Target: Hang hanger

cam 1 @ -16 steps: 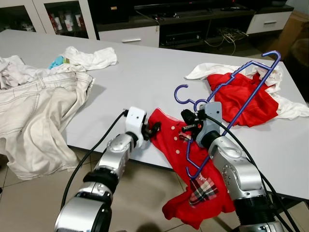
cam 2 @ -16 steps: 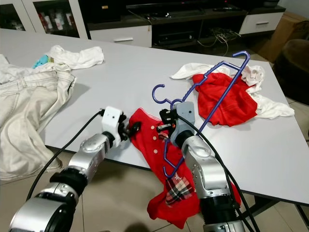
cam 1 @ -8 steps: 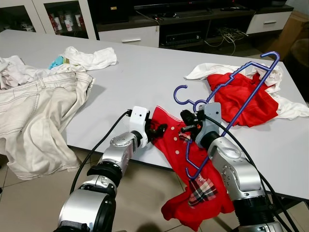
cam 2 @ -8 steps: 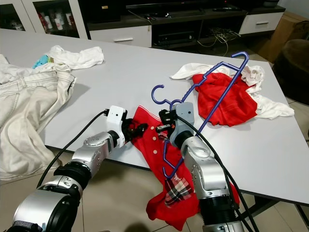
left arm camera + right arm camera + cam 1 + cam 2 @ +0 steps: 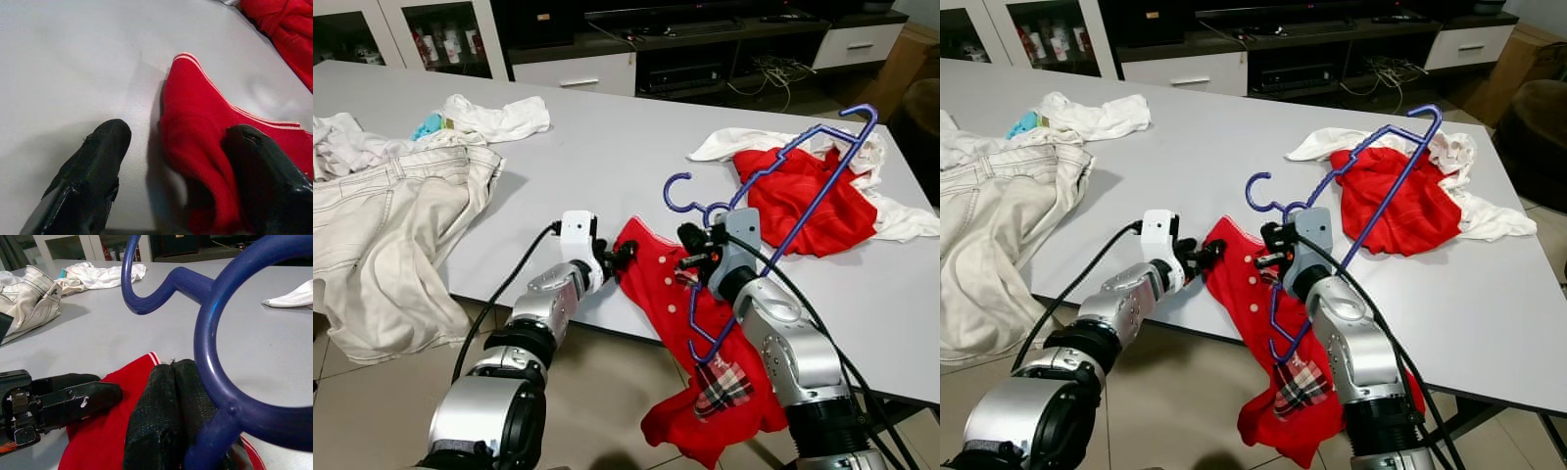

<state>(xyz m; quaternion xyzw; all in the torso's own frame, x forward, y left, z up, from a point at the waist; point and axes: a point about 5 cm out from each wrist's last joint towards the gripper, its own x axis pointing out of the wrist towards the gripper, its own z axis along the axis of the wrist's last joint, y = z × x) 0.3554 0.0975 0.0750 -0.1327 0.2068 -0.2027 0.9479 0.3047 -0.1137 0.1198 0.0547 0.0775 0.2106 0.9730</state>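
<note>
A blue plastic hanger (image 5: 800,189) stands tilted above the grey table (image 5: 607,147), its hook (image 5: 146,303) pointing left. My right gripper (image 5: 691,257) is shut on the hanger just below the hook. The hanger's lower arm lies down the front of a red shirt (image 5: 658,286) that hangs over the table's near edge. My left gripper (image 5: 625,255) is open at the shirt's left collar edge. In the left wrist view one black finger (image 5: 105,142) rests on the table and the red collar (image 5: 195,112) lies between the two fingers.
Beige trousers (image 5: 391,215) drape over the table's left side, with white cloths (image 5: 499,116) behind them. A second red garment (image 5: 803,201) lies on white cloth at the right. A dark TV cabinet (image 5: 705,49) stands beyond the table.
My left gripper reached right into the shirt's collar, then drew back slightly to the left. The right gripper and hanger have barely moved.
</note>
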